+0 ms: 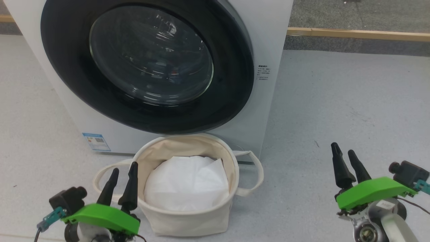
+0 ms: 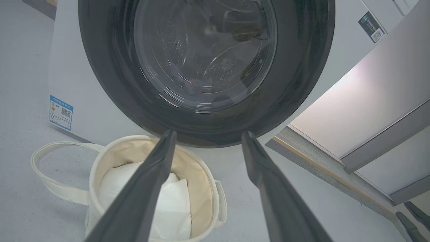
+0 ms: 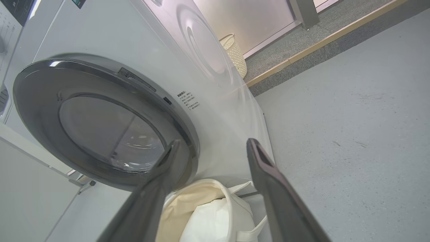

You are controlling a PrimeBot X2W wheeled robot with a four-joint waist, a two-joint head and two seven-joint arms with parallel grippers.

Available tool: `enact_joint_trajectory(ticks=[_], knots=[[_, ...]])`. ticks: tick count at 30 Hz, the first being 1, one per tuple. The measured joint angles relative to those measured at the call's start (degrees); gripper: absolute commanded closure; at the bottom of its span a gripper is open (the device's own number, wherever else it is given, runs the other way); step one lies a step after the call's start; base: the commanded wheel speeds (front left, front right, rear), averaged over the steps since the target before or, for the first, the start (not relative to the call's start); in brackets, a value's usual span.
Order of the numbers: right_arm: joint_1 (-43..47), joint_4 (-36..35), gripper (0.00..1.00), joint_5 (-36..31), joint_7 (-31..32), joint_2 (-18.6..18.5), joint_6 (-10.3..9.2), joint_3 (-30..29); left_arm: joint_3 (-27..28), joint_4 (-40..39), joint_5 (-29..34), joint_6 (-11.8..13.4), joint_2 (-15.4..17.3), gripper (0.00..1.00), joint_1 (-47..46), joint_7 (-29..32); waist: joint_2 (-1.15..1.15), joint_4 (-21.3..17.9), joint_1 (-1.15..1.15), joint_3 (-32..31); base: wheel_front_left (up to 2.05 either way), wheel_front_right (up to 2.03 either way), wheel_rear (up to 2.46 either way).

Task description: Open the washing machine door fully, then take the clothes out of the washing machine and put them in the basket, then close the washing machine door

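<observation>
Left hand and right hand stand wide open, empty.

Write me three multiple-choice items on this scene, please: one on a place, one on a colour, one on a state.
1. Relative to the washer, the basket stands: A. on top; B. in front, on the floor; C. behind.
2. The door is mostly: A. black; B. red; C. white.
3. The door is: A. shut; B. wide open; C. removed.
Answers: 1 B, it sits on the floor below the door; 2 A, a glossy black ring surrounds the glass; 3 A, it lies flush against the washer's front.
</observation>
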Motion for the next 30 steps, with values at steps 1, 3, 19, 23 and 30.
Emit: enact_joint_trajectory(ticks=[1, 3, 19, 23, 30], knots=[[0.0, 0.0, 0.00, -0.5, 0.0, 0.0, 0.00, 0.2, -0.1, 0.2, 0.5, 0.0, 0.1, 0.00, -0.1, 0.0, 0.00, 0.0, 0.00, 0.0, 0.00, 0.00, 0.00], [0.0, -0.1, 0.00, -1.7, 0.0, -0.2, 0.00, 0.8, -0.4, 0.5, 1.6, 0.0, 0.2, 0.00, -0.1, -0.4, 0.00, 0.0, 0.00, 0.0, 0.00, 0.00, 0.00], [-1.4, -1.2, 0.00, -10.2, -0.6, -1.5, 0.00, 2.7, -2.3, 0.3, 10.9, 0.5, 1.4, 0.00, -2.2, -3.1, 0.00, 0.3, 0.00, -0.1, 0.00, 0.00, 0.00], [-1.6, -1.3, 0.00, -12.3, -1.1, -2.0, 0.00, 3.3, -3.0, 0.4, 13.2, 0.5, 1.9, 0.00, -2.6, -3.6, 0.00, 0.4, 0.00, -0.2, 0.00, 0.00, 0.00], [-2.4, -1.8, 0.00, -15.4, -1.6, -3.1, 0.00, 4.5, -3.7, -0.6, 17.1, 0.4, 2.4, 0.00, -3.5, -4.7, 0.00, 0.5, 0.00, -0.2, 0.00, 0.00, 0.00]])
